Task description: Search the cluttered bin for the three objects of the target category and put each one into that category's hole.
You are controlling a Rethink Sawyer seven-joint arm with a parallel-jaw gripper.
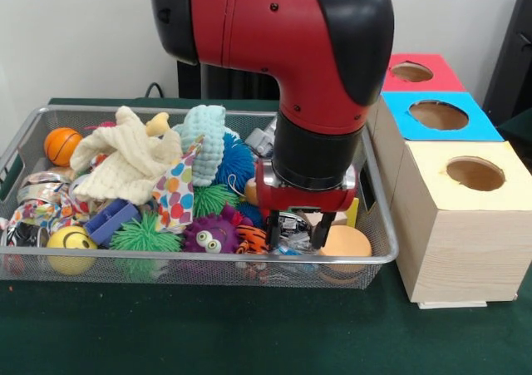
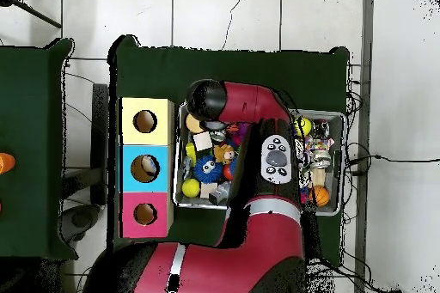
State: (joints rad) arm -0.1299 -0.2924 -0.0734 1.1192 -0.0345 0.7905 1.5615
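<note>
A wire mesh bin holds a heap of toys: an orange basketball, a yellow smiley ball, a green spiky ball, a purple spiky ball with eyes and a blue spiky ball. My gripper hangs low at the bin's front right, open. One finger stands on each side of a shiny crumpled silver item. A peach ball lies just right of it. In the overhead view the arm hides the gripper.
Three boxes with round holes stand right of the bin: red top, blue top, cream top. A cream cloth, a mint knobbly toy and a polka-dot cone fill the bin's middle.
</note>
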